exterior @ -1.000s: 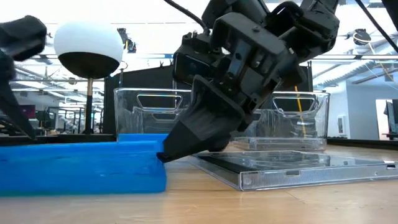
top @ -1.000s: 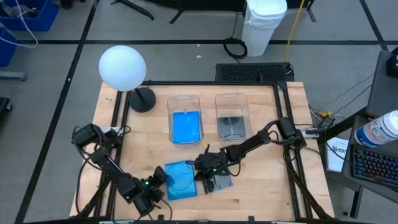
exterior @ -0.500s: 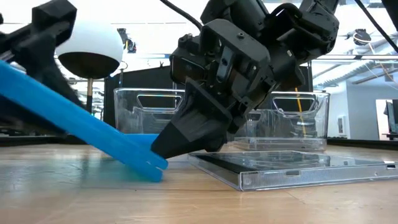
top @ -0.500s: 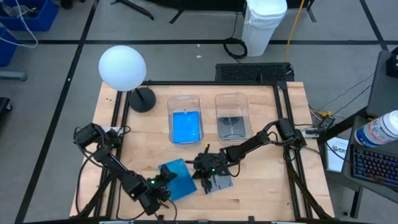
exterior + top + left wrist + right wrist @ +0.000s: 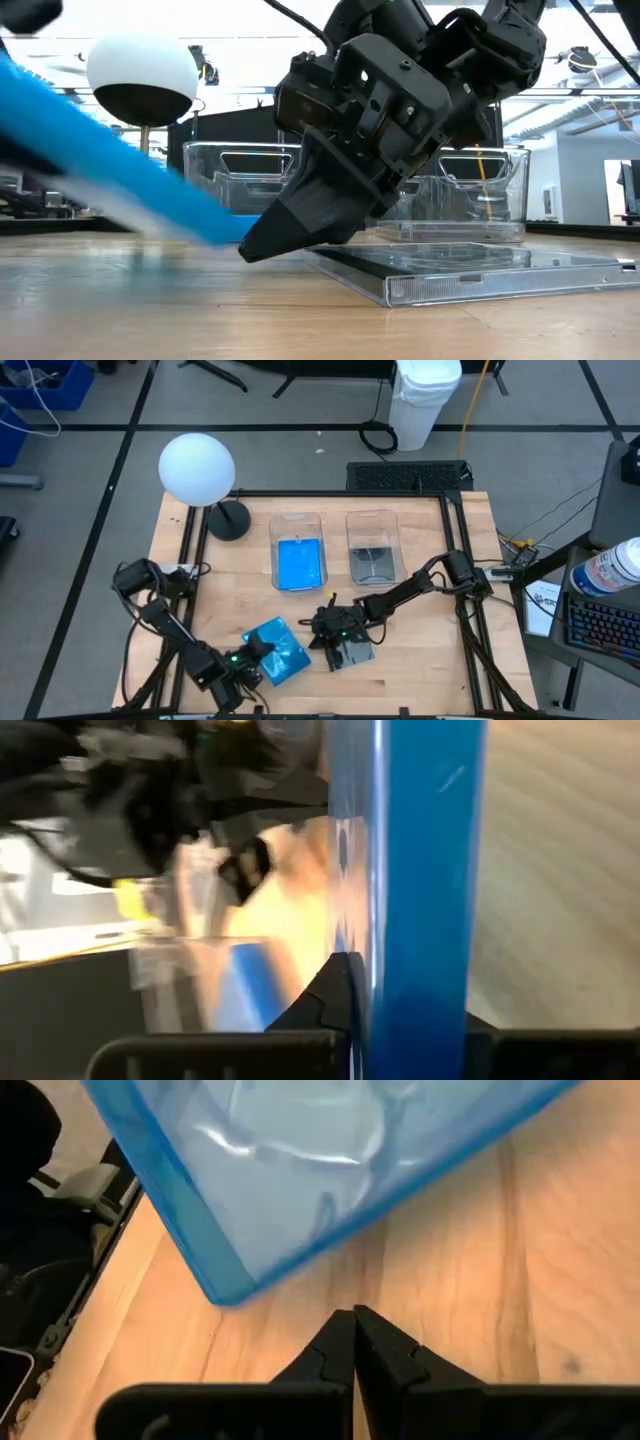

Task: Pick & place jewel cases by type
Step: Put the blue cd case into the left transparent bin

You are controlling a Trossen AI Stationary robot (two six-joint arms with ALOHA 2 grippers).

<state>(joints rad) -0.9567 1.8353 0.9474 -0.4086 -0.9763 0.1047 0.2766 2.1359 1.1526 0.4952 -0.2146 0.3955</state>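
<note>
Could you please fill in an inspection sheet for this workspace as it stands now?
Surface: wooden table, bare near the front.
Job's things: blue jewel case tilted off the table in the left claw; clear jewel case flat; more in two tubs.
Clutter: white globe lamp.
Grippers: right claw shut, tips at the table.
Cables: looms along both arms.
Surroundings: white bin, floor.
</note>
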